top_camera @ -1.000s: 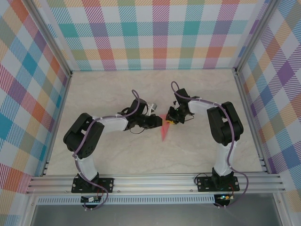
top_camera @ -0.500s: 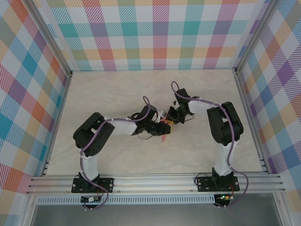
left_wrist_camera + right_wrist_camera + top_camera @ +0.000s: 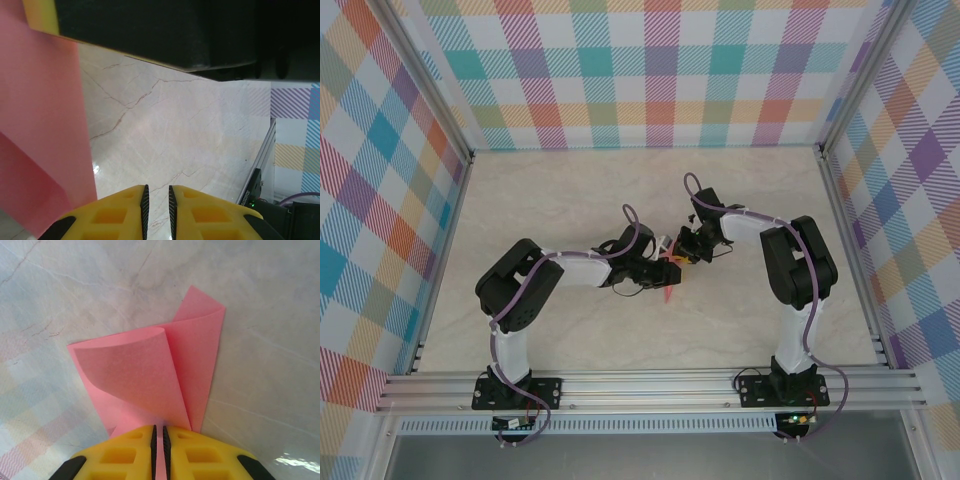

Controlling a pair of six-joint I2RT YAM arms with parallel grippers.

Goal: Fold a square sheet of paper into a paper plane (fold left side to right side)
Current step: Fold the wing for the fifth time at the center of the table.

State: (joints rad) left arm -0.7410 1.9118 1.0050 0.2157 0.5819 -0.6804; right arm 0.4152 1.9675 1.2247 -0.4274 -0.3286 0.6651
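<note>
Right tool slightly open over the pink paper; left tool nearly closed, empty.

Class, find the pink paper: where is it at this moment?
In the top view the paper sits at the middle of the table; the right wrist view shows the right claw slightly open over it.

Left arm and right arm: black, white, yellow-tipped
Black joints and bases, white links, purple cables looped alongside; left pincer and right pincer have yellow fingers with square recesses and black inner pads.
</note>
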